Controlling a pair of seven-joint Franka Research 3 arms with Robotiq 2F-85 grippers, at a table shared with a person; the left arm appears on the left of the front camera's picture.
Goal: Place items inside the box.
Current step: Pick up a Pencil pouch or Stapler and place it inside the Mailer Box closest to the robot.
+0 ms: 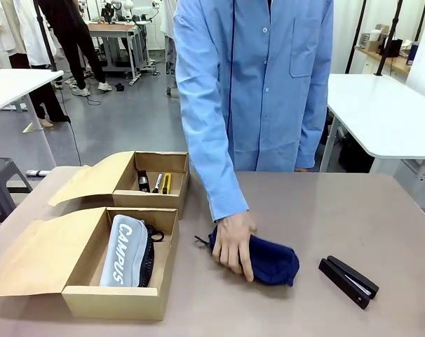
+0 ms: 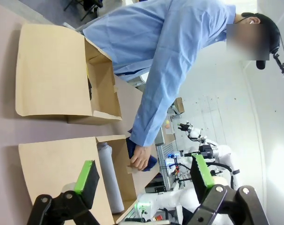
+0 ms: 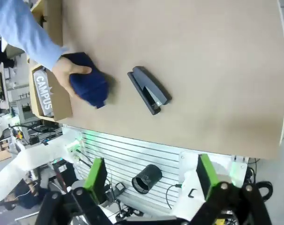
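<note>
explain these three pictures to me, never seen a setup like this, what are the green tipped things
This is a two-armed robot sharing a table with a person. The front view comes from a fixed camera on the robot's side, looking across at the person. The other two come from cameras on its wrists; the green-padded prongs are the left end effector and right end effector, both open and empty. Two open cardboard boxes stand on the table: the near box holds a grey CAMPUS pencil case, the far box small things including a yellow utility knife. The person's hand rests on a navy pouch; a black stapler lies beside it.
</note>
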